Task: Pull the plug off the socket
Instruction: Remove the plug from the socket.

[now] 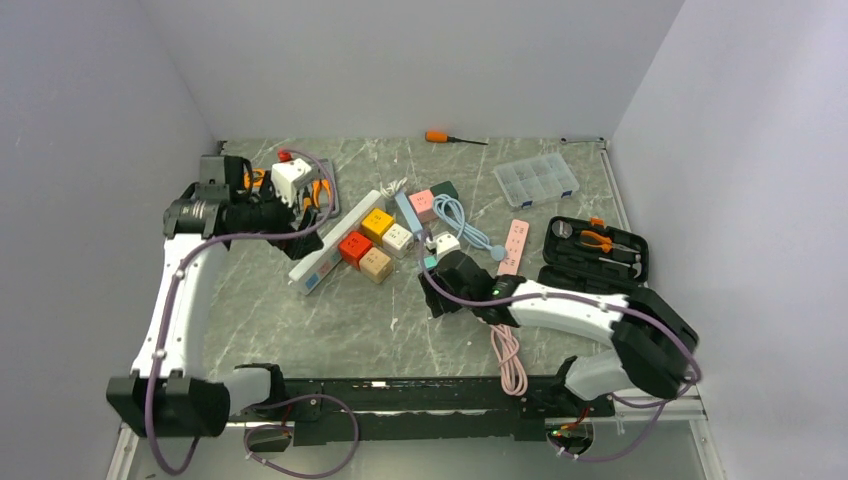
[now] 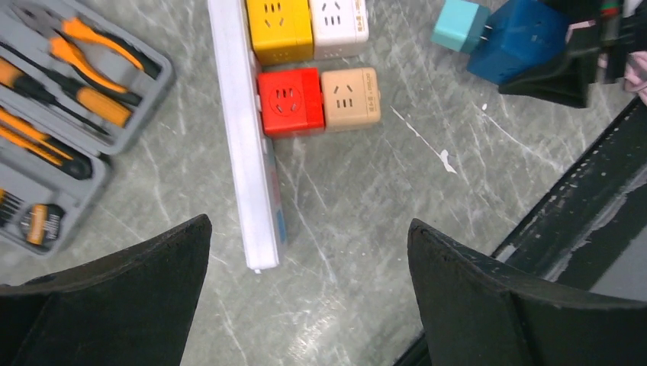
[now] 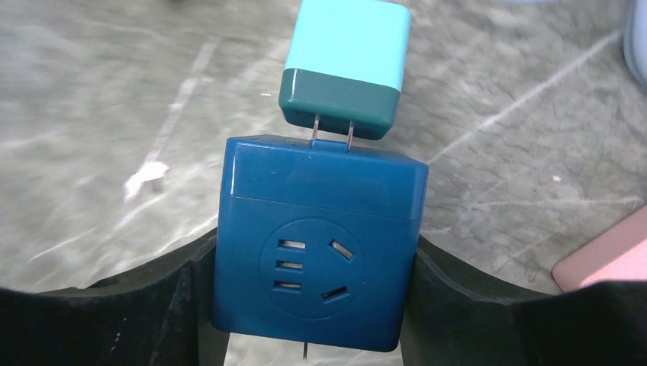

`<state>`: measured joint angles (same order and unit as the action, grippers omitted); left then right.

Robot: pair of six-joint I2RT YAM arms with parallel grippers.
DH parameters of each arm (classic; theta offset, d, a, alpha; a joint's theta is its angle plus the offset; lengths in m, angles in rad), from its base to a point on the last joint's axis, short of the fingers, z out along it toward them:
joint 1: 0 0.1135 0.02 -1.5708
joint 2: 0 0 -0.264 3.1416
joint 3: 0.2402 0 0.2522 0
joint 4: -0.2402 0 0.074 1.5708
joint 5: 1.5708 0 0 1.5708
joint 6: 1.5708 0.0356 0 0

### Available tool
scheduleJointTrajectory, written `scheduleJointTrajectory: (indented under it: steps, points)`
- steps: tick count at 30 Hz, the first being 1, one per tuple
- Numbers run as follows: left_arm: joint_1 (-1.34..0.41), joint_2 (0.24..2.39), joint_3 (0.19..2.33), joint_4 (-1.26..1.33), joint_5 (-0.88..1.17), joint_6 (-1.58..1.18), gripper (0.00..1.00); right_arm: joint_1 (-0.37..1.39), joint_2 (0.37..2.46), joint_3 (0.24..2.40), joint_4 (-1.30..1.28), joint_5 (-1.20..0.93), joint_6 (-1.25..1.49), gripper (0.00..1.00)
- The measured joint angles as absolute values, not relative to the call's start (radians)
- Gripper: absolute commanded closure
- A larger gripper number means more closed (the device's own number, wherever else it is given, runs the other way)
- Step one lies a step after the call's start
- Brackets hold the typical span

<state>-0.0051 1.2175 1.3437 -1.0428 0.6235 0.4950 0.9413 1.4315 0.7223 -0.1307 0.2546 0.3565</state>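
Right wrist view: the right gripper (image 3: 309, 293) clamps the blue socket cube (image 3: 320, 229), the teal plug (image 3: 347, 61) has its 2 prongs (image 3: 314, 126) partly out, so I judge the wide-open left gripper (image 2: 309, 244) must pull it.

Plain pale grey walls (image 1: 400, 60) on three sides, grey-green marbled tabletop (image 1: 330, 330), seemingly even, soft lighting

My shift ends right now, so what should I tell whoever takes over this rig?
Left gripper: open, near the long white power strip.
Right gripper: shut on the dark blue cube socket.
The teal two-prong plug sits in the cube's far face, prongs partly exposed, tips apparently still in.
Done: socket gripped.
To do: pull the plug free, probably with the left gripper.
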Motion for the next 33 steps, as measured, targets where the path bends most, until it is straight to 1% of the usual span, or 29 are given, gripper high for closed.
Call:
scheduleJointTrajectory:
  steps: [3,6,10,13,16,20,23,26,29,33]
  points:
    - [-0.004,1.120,1.304,-1.003,0.646,0.521,0.01,0.941,1.299,0.711,-0.126,0.151,0.300,1.00]
    - [-0.004,0.999,1.287,-0.999,0.730,0.612,0.01,0.941,1.217,0.719,-0.130,0.036,0.258,1.00]
    - [-0.007,0.764,1.197,-0.942,0.812,0.746,0.00,0.941,1.172,0.739,-0.163,-0.113,0.223,1.00]
    - [-0.047,0.641,1.163,-0.977,0.830,0.893,0.01,0.941,1.147,0.744,-0.203,-0.218,0.201,1.00]
    - [-0.175,0.611,1.112,-0.970,0.778,1.040,0.01,0.941,1.129,0.759,-0.242,-0.303,0.182,1.00]
    - [-0.353,0.562,0.914,-0.901,0.654,1.174,0.01,0.941,1.094,0.779,-0.268,-0.380,0.143,1.00]
    - [-0.459,0.537,0.807,-0.856,0.577,1.246,0.01,0.941,1.099,0.828,-0.304,-0.430,0.118,1.00]
    - [-0.569,0.562,0.763,-0.797,0.496,1.299,0.01,0.941,1.116,0.867,-0.314,-0.471,0.107,1.00]
    - [-0.664,0.631,0.753,-0.714,0.409,1.334,0.01,0.941,1.129,0.881,-0.314,-0.513,0.105,1.00]
    - [-0.712,0.712,0.736,-0.569,0.334,1.353,0.01,0.941,1.129,0.881,-0.315,-0.548,0.105,1.00]
